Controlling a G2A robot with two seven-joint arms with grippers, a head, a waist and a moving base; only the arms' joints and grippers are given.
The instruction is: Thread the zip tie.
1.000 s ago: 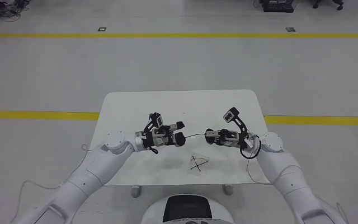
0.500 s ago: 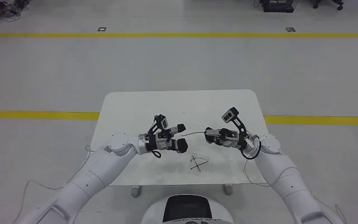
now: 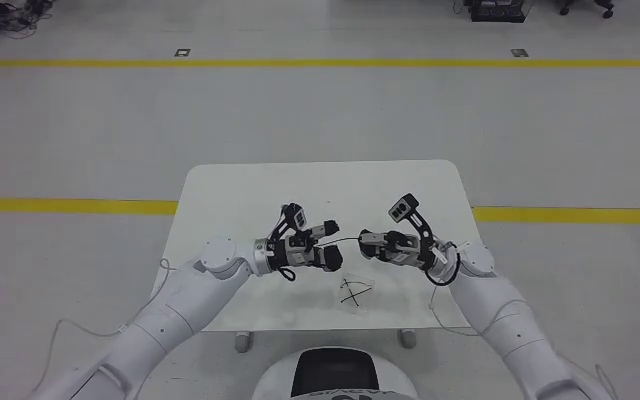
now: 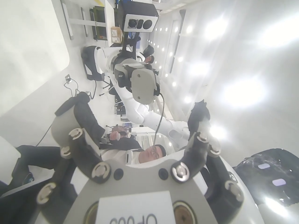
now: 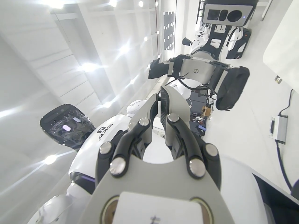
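1. The right gripper [image 3: 363, 242] is pinched nearly closed on one end of the black zip tie [image 3: 343, 240]. It holds the tie in the air above the white table [image 3: 230, 190].
2. The tie's free end reaches across to the left gripper [image 3: 326, 245], whose fingers stand wide apart with nothing in them. From above I can't tell whether the tip touches them.
3. I'd judge the tie feather-light, a thin springy plastic strap that bows easily. It looks smooth enough to twist or slip between the pads, but not fragile.
4. The best hold looks to be close to the free tip, flat faces against the pads, so that only a short, stiff stub sticks out for aiming. I can't make out which end carries the head.
5. A few spare black ties [image 3: 352, 290] lie crossed on the table, nearer the robot.
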